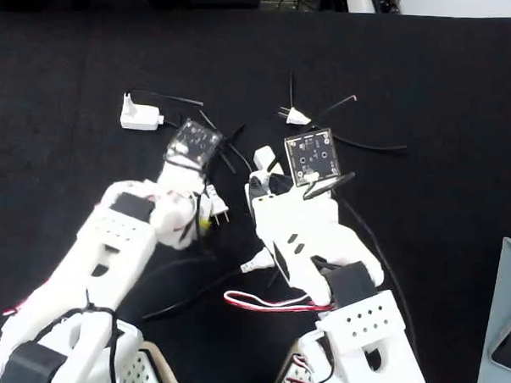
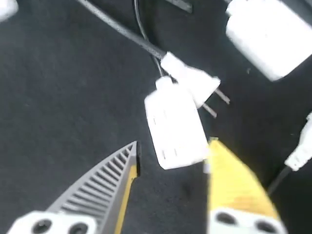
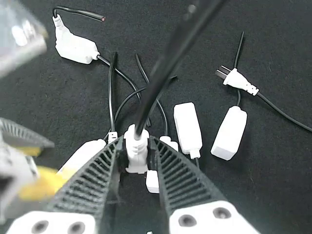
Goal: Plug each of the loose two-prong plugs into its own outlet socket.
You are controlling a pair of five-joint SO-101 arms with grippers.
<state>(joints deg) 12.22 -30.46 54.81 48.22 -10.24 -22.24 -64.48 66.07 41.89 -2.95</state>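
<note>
My right gripper (image 3: 136, 158) is shut on a white two-prong plug (image 3: 135, 146), whose black cable runs up past the camera. It sits just short of two white outlet sockets (image 3: 187, 122) (image 3: 229, 132) lying side by side. In the high view this gripper (image 1: 263, 176) is at the table's middle. My left gripper (image 2: 173, 146) is open, its fingers either side of the near end of a white outlet socket (image 2: 175, 127). A loose plug (image 2: 195, 83) rests against that socket's far end, prongs pointing back toward me. In the high view the left gripper (image 1: 202, 208) hovers beside those prongs (image 1: 221, 212).
Another white socket (image 1: 140, 116) with a short cable lies at the far left. A loose plug (image 1: 297, 117) lies beyond the right arm, another (image 1: 257, 261) near its base. Black cables cross the middle of the black table (image 1: 430, 89). A grey box (image 1: 504, 321) stands at the right edge.
</note>
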